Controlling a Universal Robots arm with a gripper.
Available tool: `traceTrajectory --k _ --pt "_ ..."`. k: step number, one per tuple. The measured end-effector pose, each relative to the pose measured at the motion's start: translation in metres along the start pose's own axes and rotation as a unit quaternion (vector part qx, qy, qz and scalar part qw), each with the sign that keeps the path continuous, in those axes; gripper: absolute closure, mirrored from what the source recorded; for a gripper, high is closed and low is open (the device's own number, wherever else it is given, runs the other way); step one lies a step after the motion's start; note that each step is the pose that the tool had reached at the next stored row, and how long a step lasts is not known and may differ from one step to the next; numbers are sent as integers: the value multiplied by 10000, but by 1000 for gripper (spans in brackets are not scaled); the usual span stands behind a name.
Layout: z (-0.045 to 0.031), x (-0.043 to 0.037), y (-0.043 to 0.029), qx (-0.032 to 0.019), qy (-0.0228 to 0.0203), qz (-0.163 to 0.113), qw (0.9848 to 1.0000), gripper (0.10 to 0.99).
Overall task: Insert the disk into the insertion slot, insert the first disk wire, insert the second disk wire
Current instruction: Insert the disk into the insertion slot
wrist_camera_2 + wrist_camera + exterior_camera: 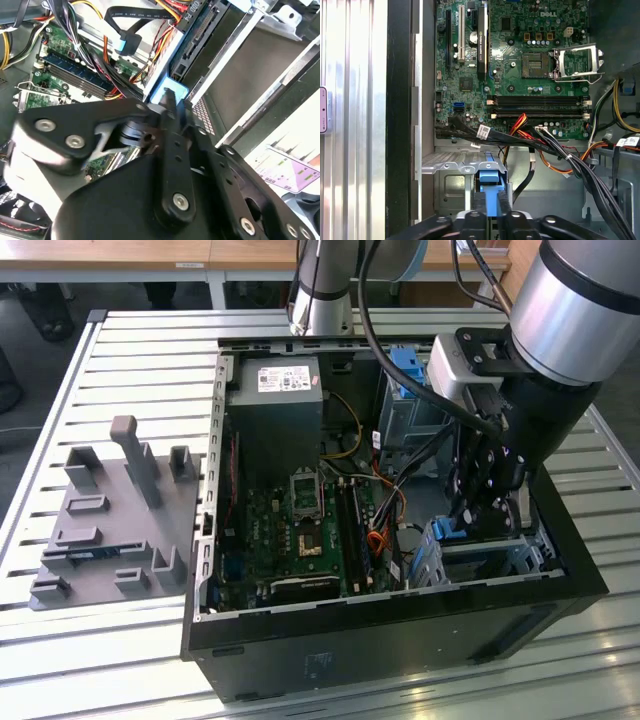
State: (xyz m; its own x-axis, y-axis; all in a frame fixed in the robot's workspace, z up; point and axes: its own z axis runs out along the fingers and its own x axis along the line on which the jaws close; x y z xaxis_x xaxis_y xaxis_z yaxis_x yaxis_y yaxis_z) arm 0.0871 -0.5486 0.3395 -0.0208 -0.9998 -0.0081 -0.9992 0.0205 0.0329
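Pincer (490, 201) is still partly open at the blue carrier tab of the disk (489, 179), closing on it at its end edge. The second wrist view shows the same, with fingers (172, 140) not yet shut on the tab. The disk sits at the mouth of the insertion slot (454, 163), the low perforated cage in the case corner; how deep it is seated cannot be told. Handling guess: the drive is stiff, dense and shock-sensitive, and the plastic carrier flexes a little. The tab is a fair hold but gives poor leverage, so any twist would likely bind the carrier on the cage rails. What looks like the connector edge (197, 35) is exposed with nothing plugged in. Room is tight: sheet-metal cage edges on both sides of the carrier, and the black case wall (400, 130) just beside the cage. Just beyond, a black cable bundle (520, 141) with red and orange wires crosses over the cage. A blue-tipped flat cable (125, 44) hangs loose near the disk's end, so there is snag risk there. Farther on is the motherboard (520, 60), well apart. Outside the case is the slatted metal counter (140, 350).
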Motion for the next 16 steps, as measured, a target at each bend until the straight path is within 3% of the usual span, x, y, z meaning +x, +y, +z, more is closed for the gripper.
traceTrajectory --k 4,16 --pt "3 -1 -9 0 0 -1 10000 980" --pt "8 -1 -32 0 -1 -2 10000 980"
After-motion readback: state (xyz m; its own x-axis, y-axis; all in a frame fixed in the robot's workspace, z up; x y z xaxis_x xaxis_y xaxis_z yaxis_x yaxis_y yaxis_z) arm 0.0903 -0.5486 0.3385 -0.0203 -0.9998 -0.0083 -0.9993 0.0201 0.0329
